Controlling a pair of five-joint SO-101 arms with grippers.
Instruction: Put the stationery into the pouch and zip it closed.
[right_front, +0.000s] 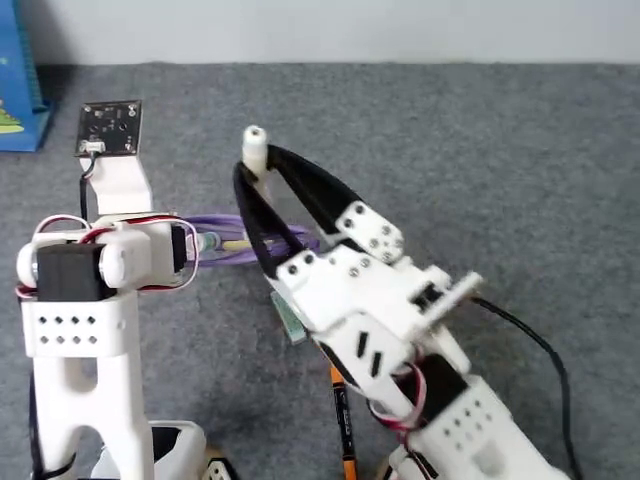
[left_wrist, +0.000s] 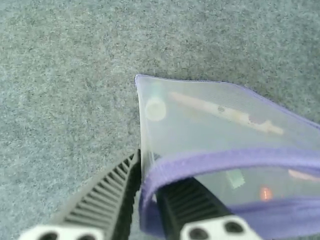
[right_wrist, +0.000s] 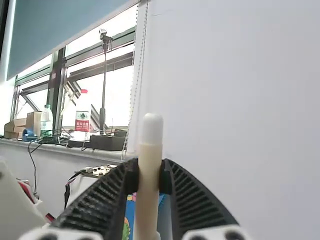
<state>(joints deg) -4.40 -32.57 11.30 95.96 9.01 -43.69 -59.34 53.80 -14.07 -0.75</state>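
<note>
We see the L tool pinching the purple rim of the pouch, which sits mid-frame in the high view w/ a few items inside. The R tool is clamped on a cream pen, tip raised (aimed at the wall, not the opening). Risk, we reckon: the pen misses the narrow mouth or drags the pouch out of the L grip. An orange pencil lies bottom centre on the tabletop.
</note>
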